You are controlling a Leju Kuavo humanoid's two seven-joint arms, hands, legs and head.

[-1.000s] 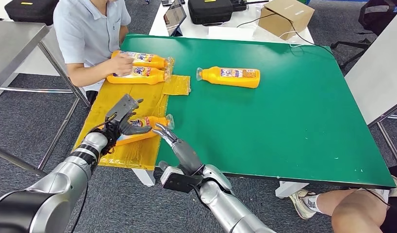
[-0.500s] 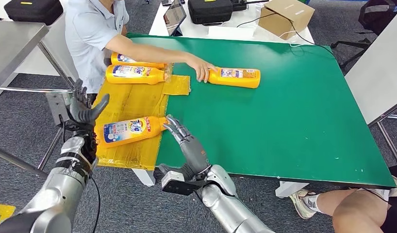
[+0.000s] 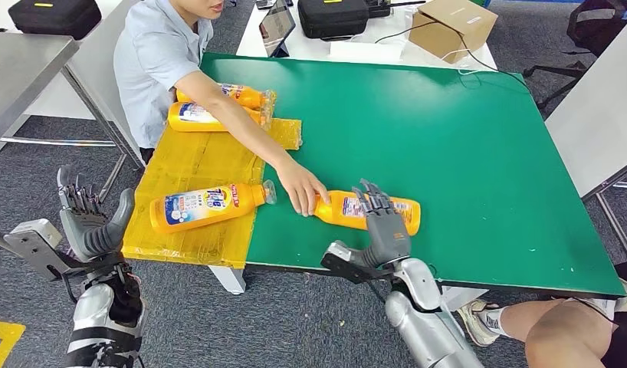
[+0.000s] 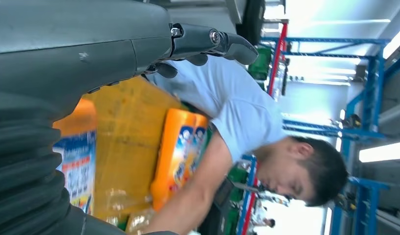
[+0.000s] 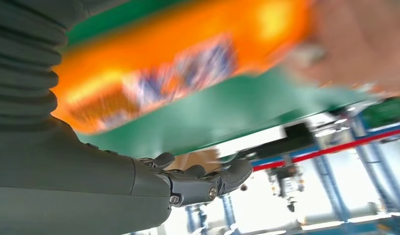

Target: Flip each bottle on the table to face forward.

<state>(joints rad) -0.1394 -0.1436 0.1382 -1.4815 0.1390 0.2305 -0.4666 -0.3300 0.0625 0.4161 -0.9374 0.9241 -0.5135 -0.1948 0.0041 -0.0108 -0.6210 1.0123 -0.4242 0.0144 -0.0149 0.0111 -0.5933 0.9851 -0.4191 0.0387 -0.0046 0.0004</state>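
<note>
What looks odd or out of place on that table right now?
A person's hand lies on the neck end of the orange bottle just ahead of the robot's right hand. All the bottles lie on their sides, and the yellow sheet is wrinkled.

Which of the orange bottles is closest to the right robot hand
The orange bottle on the green mat, just ahead of the right robot hand; a person's hand touches its cap end. The others lie on the yellow sheet.
</note>
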